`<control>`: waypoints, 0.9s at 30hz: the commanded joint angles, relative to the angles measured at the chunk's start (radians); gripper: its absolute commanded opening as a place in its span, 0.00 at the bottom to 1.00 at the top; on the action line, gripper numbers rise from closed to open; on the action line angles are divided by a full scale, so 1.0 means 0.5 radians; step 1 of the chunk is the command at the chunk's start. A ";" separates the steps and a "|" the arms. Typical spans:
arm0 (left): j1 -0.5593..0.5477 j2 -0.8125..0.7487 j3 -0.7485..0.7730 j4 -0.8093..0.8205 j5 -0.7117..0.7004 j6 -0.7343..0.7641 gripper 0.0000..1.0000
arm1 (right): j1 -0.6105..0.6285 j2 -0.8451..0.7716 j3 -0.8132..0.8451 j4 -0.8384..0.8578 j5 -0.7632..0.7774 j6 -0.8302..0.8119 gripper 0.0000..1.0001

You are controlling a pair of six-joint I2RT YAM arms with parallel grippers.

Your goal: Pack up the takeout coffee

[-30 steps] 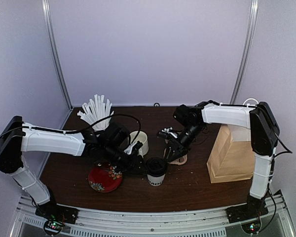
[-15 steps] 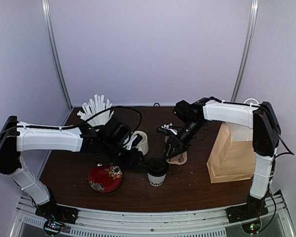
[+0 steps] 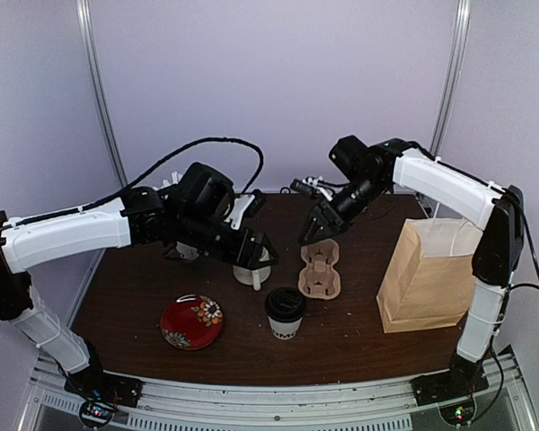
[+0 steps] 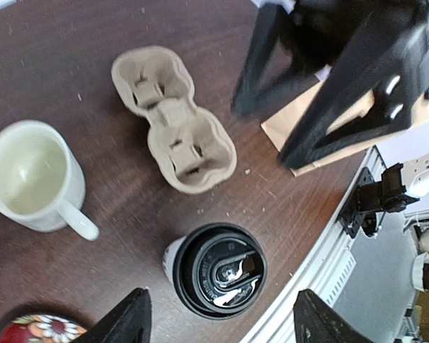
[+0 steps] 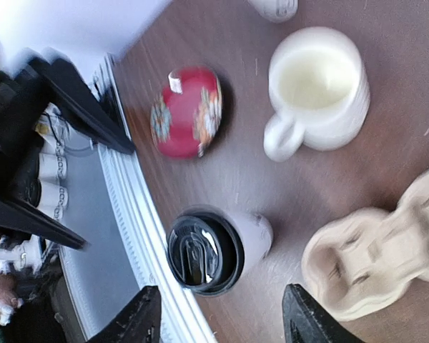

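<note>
I see a dark wooden desk (image 3: 359, 352) with a brown paper bag (image 3: 427, 274) standing at its right. Above the desk, the left pincer (image 3: 256, 247) and the right pincer (image 3: 313, 229) are each spread wide, holding nothing. Below them a cardboard cup carrier (image 3: 320, 269) lies flat. The takeout coffee (image 3: 285, 314), with its black lid (image 4: 219, 270) on, stands upright just in front of the carrier, near a white mug (image 3: 251, 271).

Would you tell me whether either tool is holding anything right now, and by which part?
Nothing is held: the left tool and the right tool are both open and empty, and the coffee cup stands free below them.
</note>
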 commanded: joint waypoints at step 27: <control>0.113 -0.075 0.077 -0.315 -0.342 0.191 0.73 | -0.389 -0.337 1.170 0.397 0.176 1.056 0.88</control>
